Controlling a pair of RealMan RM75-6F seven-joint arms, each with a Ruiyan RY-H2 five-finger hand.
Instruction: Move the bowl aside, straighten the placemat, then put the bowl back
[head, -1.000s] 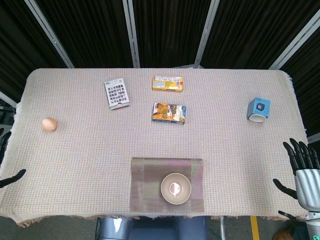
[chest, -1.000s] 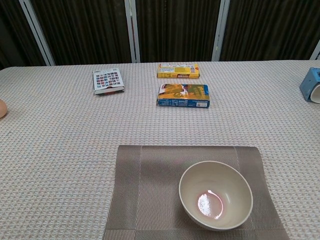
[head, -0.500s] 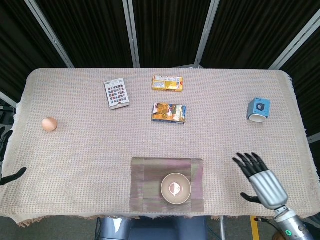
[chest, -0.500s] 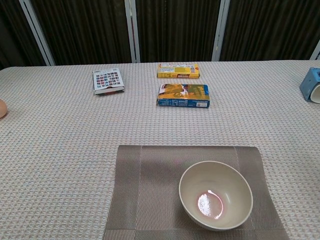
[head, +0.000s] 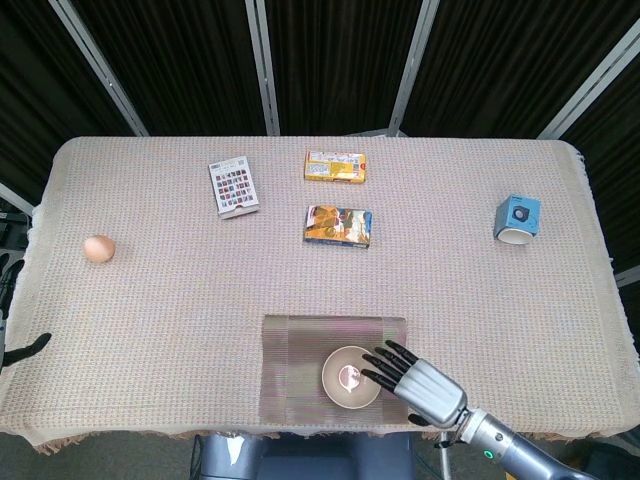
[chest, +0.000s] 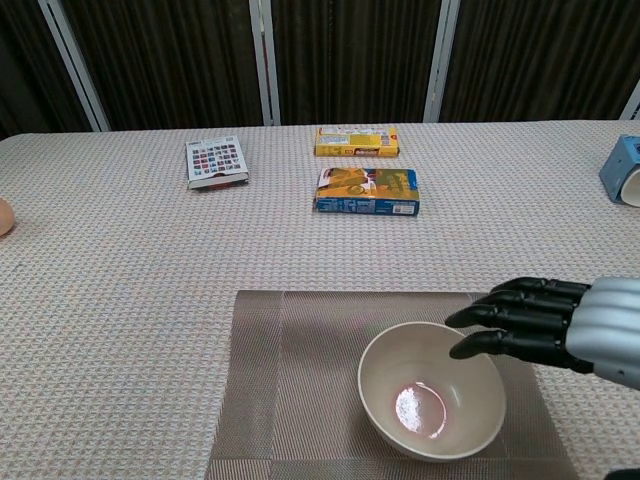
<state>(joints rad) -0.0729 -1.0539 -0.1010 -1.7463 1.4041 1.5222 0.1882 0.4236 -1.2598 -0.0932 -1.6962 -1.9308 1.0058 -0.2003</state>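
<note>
A cream bowl (head: 348, 377) (chest: 430, 392) sits on the right half of a brown woven placemat (head: 293, 365) (chest: 285, 380) at the table's near edge. My right hand (head: 412, 381) (chest: 545, 320) hovers at the bowl's right rim with fingers stretched out and apart, holding nothing; its fingertips (chest: 470, 330) reach over the rim. Whether they touch the bowl cannot be told. Of my left hand (head: 12, 343), only dark fingers show at the far left edge of the head view, with the thumb over the table's left edge; its state is unclear.
Further back lie a patterned card box (head: 233, 186), a yellow box (head: 335, 166) and a blue-orange box (head: 338, 225). An egg (head: 99, 248) rests at the left. A blue box with a round white end sits at the right. The beige tablecloth (head: 180, 290) covers the table.
My right hand has swept in from over the table's right side to the bowl's right rim. The bowl, placemat and left hand have not moved.
</note>
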